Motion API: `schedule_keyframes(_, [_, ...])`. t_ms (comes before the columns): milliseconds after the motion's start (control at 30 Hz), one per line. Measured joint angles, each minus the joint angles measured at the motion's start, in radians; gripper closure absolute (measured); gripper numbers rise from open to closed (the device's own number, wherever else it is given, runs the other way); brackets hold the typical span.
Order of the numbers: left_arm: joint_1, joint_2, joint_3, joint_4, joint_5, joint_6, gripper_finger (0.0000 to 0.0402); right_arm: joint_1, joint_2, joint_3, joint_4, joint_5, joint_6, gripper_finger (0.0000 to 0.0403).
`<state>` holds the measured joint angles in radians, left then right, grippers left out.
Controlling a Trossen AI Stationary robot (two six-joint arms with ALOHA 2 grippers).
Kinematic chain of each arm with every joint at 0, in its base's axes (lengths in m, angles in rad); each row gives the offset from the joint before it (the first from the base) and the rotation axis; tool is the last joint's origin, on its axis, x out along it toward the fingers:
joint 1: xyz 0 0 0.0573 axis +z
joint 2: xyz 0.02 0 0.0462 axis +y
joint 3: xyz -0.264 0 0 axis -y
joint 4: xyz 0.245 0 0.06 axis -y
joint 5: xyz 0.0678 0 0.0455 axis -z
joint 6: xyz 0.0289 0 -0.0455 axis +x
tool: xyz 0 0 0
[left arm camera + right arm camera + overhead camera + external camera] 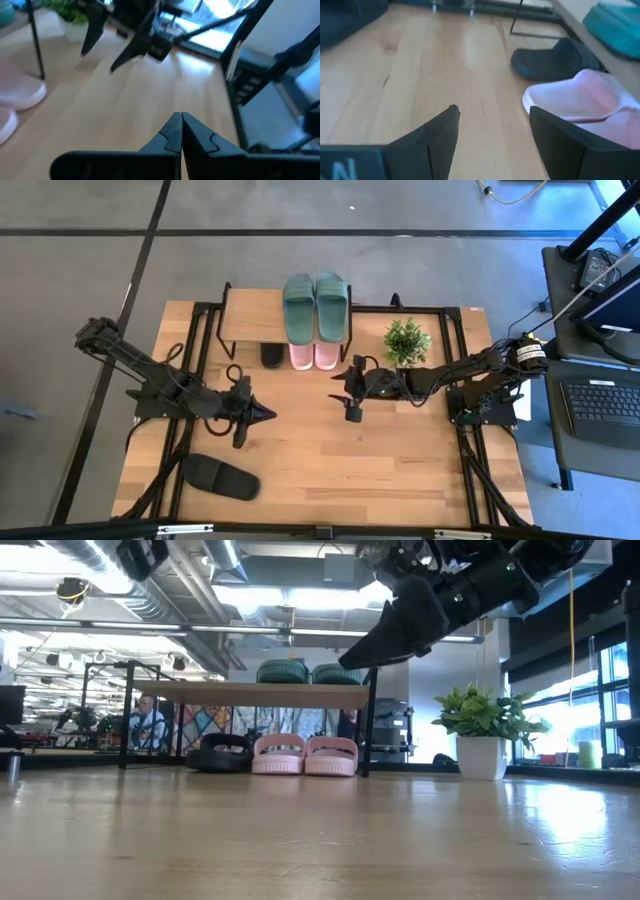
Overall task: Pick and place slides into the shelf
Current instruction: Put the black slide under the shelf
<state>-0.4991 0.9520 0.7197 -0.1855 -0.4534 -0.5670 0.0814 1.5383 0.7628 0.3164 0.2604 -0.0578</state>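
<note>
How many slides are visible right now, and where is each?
6: two green slides on the shelf top, two pink slides and one black slide beneath it, another black one loose near the table's front-left.

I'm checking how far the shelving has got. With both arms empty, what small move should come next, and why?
Probably the left gripper, shut and empty, should open and swing toward the lone black rubber slide near the table's front left. The dark green pair sits on the small wooden-topped shelf; the pale pink pair and another black slide sit under it. The open right gripper hovers near the shelf.

grey floor (pixel 300 260), bright windows (pixel 575 710)
</note>
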Motion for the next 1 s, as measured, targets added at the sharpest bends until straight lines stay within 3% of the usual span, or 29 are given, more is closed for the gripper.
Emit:
schedule_keyframes(233, [-0.012,0.000,0.000,0.127,0.004,0.078,0.0373,0.000,0.000,0.000,-0.076,0.000,-0.003,0.0161])
schedule_keyframes(500, [-0.025,0.067,0.000,0.218,0.006,0.155,0.0244,0.000,0.000,0.000,-0.110,0.000,-0.007,0.0161])
schedule_keyframes(633, [-0.029,0.129,0.030,0.290,0.046,0.174,0.0202,0.000,0.000,0.000,-0.110,0.000,-0.008,0.0161])
schedule_keyframes(700, [-0.054,0.177,0.096,0.211,0.056,0.137,0.0194,0.000,0.000,0.000,-0.110,0.000,-0.004,0.0161])
schedule_keyframes(800, [-0.104,0.290,0.257,-0.056,0.001,0.003,0.0191,0.000,0.000,0.000,-0.111,0.000,-0.001,0.0161])
schedule_keyframes(900, [-0.138,0.422,0.461,-0.417,-0.073,-0.223,0.0191,0.000,0.000,0.000,-0.111,0.000,0.002,0.0161])
schedule_keyframes(1000, [-0.155,0.561,0.645,-0.740,-0.076,-0.484,0.0191,0.000,0.000,0.000,-0.111,0.000,0.010,0.0161])
